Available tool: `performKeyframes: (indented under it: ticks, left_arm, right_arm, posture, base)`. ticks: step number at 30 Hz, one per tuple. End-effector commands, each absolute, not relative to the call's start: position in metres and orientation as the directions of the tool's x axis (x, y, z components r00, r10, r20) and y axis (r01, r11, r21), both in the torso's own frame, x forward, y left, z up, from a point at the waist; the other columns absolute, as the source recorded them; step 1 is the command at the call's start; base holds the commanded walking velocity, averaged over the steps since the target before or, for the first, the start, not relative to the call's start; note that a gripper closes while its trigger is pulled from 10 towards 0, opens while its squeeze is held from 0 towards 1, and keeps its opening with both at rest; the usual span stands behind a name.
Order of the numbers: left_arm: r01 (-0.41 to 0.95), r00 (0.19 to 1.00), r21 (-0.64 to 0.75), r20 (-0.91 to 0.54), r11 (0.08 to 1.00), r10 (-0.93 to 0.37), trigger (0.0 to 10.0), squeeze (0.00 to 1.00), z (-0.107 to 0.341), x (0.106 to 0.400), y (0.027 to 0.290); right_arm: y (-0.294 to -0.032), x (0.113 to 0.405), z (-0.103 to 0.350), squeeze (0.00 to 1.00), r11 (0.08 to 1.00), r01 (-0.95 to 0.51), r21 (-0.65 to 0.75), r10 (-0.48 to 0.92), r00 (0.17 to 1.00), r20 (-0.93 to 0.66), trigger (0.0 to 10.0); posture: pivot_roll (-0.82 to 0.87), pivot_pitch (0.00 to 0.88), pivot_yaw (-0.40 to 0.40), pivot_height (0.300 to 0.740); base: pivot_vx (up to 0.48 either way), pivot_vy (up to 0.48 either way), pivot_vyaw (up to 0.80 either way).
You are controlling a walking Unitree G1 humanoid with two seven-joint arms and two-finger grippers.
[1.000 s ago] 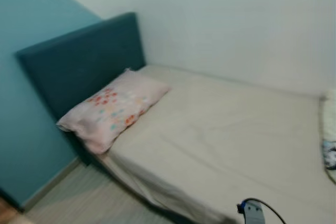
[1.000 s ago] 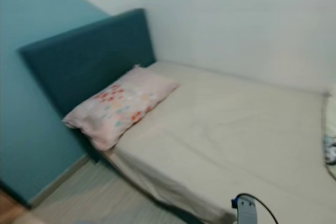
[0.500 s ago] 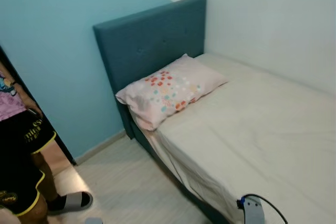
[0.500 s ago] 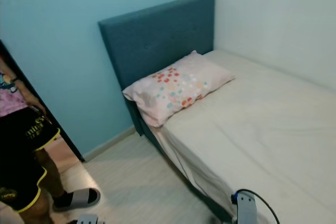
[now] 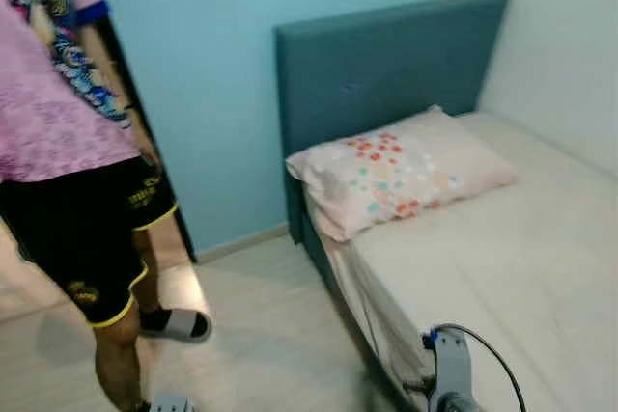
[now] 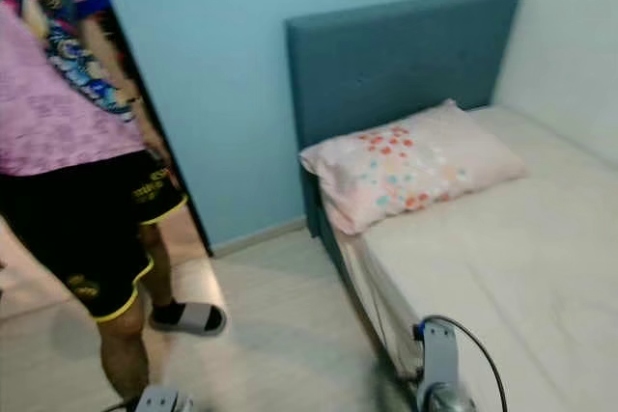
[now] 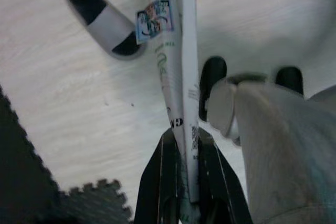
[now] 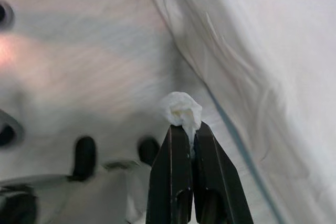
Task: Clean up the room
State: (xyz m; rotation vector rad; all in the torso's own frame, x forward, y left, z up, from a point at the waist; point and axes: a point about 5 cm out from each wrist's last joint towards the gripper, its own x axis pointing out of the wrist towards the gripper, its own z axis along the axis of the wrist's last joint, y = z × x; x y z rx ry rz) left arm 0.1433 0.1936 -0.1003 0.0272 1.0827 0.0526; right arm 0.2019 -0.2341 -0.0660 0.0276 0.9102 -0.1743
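Left gripper (image 7: 184,182): we are clamping a flattened printed wrapper (image 7: 176,51) above the floor (image 7: 63,103); its label is blurring.
Right gripper (image 8: 191,140): we are pinching a crumpled tissue (image 8: 181,109) beside the bed (image 5: 502,258).
Person (image 5: 68,161): standing left, cut off above.

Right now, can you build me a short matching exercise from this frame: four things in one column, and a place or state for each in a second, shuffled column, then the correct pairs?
Things:
1. pale pink pillow with coloured dots
2. crumpled white tissue wad
3. flattened white printed paper packet
4. grey and black slide sandal

Places or states:
A. pinched in the left end effector
B. on the pale wood floor, worn by the person
C. at the head of the bed, against the teal padded headboard
D. pinched in the right end effector

Pairs: 1-C, 2-D, 3-A, 4-B
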Motion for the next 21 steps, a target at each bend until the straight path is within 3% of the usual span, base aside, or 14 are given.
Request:
performKeyframes:
  ticks: [1, 18, 21]
  left_arm:
    - [-0.037, 0.458, 0.055, -0.887, 0.998, 0.065, 10.0, 0.0, -0.1011, 0.1406, 0.1954]
    - [-0.046, 0.461, 0.048, -0.885, 0.998, 0.064, 10.0, 0.0, -0.1018, 0.1383, 0.1952]
    - [-0.057, 0.471, 0.05, -0.879, 0.997, 0.071, 10.0, 0.0, -0.1011, 0.14, 0.195]
  right_arm:
    - [-0.2283, 0.2031, -0.0669, 0.0, 0.988, 0.148, -0.042, -0.123, 0.598, -0.792, 10.0]
    - [-0.2231, 0.2071, -0.0656, 0.0, 0.996, 0.04, -0.075, -0.084, 0.605, -0.792, 10.0]
    - [-0.2221, 0.2106, -0.0638, 0.0, 0.996, 0.012, -0.084, -0.074, 0.612, -0.787, 10.0]
  posture:
    - [-0.14, 0.002, 0.036, 0.74]
    - [-0.15, 0.005, 0.031, 0.74]
    - [-0.14, 0.003, -0.006, 0.74]
  base:
    - [0.0, 0.0, 0.79]
    - [0.0, 0.0, 0.79]
    - [0.0, 0.0, 0.79]
